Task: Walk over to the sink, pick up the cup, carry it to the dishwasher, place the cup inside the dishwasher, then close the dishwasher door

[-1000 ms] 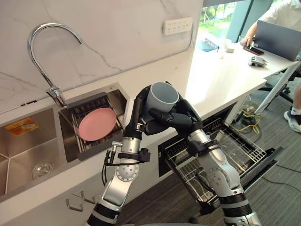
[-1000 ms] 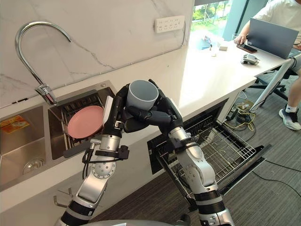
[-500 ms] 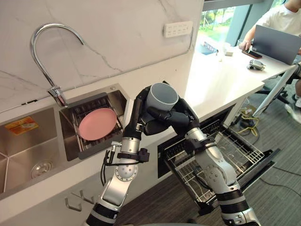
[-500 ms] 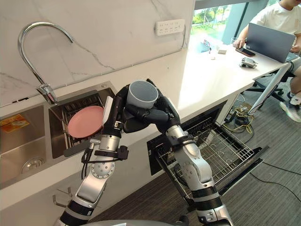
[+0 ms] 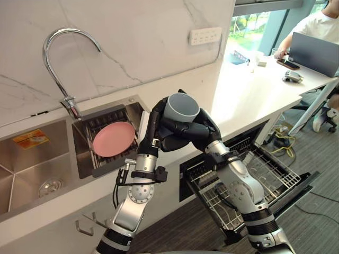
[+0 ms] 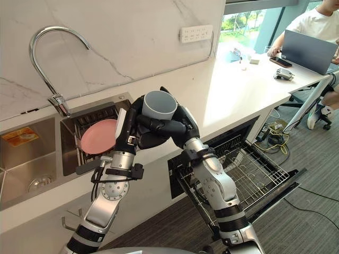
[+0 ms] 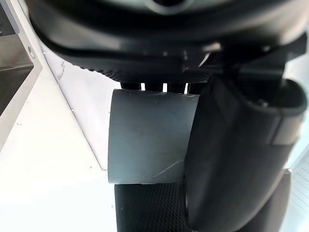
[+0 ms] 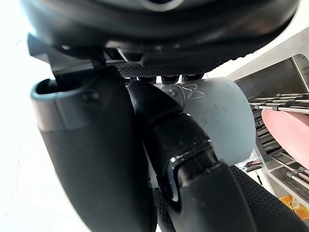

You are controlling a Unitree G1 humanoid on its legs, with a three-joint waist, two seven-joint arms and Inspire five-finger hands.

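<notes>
A grey cup [image 5: 181, 108] stands upright, mouth up, held above the white counter's front edge between both hands. My left hand [image 5: 154, 127] wraps it from the sink side and my right hand [image 5: 198, 130] from the dishwasher side, fingers curled round its wall. Both wrist views show the cup [image 7: 147, 137] [image 8: 217, 118] pressed against the palms. The dishwasher [image 5: 265, 177] stands open below the counter to the right, its wire rack [image 6: 249, 169] pulled out over the lowered door.
A steel sink [image 5: 37, 169] with a curved tap [image 5: 61, 58] lies to the left; a pink plate [image 5: 113, 139] sits in the drain rack beside it. At the counter's far end a person [image 6: 312, 26] works at a laptop. Cables lie on the floor there.
The camera has shifted, so the scene slid slightly right. The cup stays held between both hands in the same pose over the counter edge.
</notes>
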